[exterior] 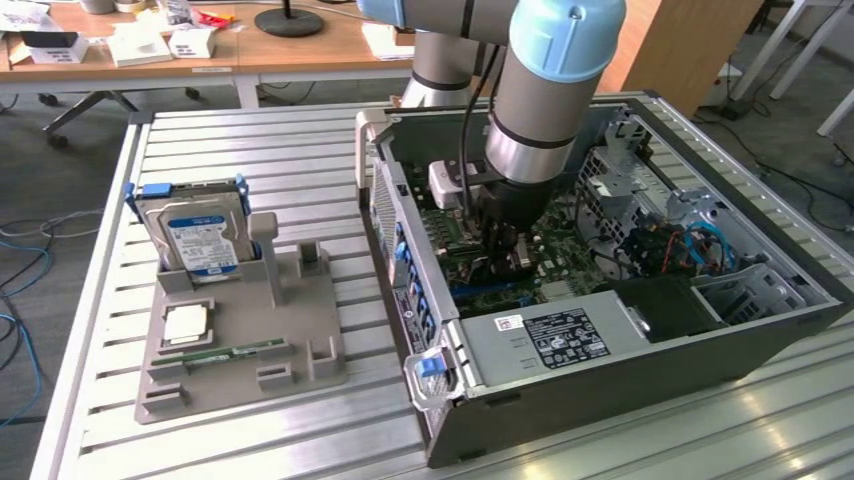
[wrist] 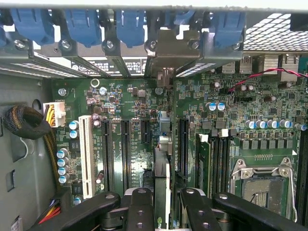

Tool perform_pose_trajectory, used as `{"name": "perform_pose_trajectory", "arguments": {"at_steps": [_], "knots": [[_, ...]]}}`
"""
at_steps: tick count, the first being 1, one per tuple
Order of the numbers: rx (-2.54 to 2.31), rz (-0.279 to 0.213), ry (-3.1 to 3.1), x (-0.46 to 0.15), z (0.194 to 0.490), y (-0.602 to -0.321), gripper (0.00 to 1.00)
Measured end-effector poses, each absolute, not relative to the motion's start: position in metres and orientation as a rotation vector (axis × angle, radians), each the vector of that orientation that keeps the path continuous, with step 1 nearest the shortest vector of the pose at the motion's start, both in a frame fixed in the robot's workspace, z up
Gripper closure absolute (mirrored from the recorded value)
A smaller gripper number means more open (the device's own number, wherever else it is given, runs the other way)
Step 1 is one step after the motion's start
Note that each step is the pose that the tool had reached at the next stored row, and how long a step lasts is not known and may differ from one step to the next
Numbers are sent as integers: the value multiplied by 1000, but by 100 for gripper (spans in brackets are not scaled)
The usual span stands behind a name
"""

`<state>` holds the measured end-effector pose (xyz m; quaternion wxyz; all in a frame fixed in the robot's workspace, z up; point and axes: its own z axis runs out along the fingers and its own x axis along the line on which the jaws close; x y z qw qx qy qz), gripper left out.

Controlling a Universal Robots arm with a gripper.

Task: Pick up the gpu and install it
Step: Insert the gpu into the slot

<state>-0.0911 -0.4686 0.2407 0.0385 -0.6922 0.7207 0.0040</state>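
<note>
inside the open computer case, lying on its side on the slatted metal table, my pincer is down low over the motherboard. in the exterior view the arm comes in from above, between the case's rear wall and the drive cage.

pincer state: pinching the gpu. in the wrist view the card is edge-on, a thin strip running straight away from me between my two black fingers, one on each face. it lies parallel to the black expansion slots, between two of them, and points at the rear bracket openings under the blue clips. its far end is near a metal bracket at that wall. can't tell whether the card's bottom edge is in a slot or just above it.

around it on the board: white slot off to one side, bare cpu socket on the other, sleeved cable bundle by the case wall.

at the exterior view's left, well apart from the case: grey fixture tray with a hard drive standing upright in it, a cpu chip lying flat and a green memory stick just beside that. power supply sits at the case's near end.
</note>
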Motion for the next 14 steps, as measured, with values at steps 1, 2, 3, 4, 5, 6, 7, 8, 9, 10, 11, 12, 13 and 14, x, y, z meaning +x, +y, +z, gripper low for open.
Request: {"name": "perform_pose_trajectory", "arguments": {"at_steps": [1, 2, 3, 4, 5, 6, 7, 8, 9, 10, 11, 12, 13, 14], "knots": [[-2123, 12, 2210, -91, 241, -469, 74], [-2123, 12, 2210, -91, 241, -469, 74], [-2123, 12, 2210, -91, 241, -469, 74], [-2123, 12, 2210, -91, 241, -469, 74], [-2123, 12, 2210, -91, 241, -469, 74], [-2123, 12, 2210, -91, 241, -469, 74], [-2123, 12, 2210, -91, 241, -469, 74], [-2123, 12, 2211, -91, 241, -469, 74], [-2123, 11, 2211, -91, 241, -469, 74], [-2123, 11, 2211, -91, 241, -469, 74], [-2124, 10, 2211, -91, 240, -469, 74], [-2124, 9, 2211, -91, 240, -469, 74], [-2124, 7, 2211, -91, 240, -469, 74], [-2124, 7, 2211, -91, 240, -469, 74]]}}
